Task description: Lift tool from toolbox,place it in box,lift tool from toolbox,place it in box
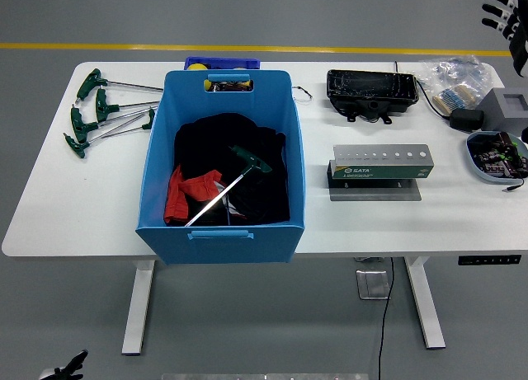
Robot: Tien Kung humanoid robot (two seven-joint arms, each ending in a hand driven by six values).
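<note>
Where print can be read, only "SATA" on the green toolbox (383, 172) toward the desk's (49, 199) right side. Green-handled tool (227, 190) lying inside the blue box (220, 161) on dark cloth. Right hand (505, 16) cut off at the top right corner, fingers spread, holding nothing.

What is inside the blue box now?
The blue box holds black cloth, red cloth and a green-handled T-wrench. Whatever lies under the cloth is covered.
</note>
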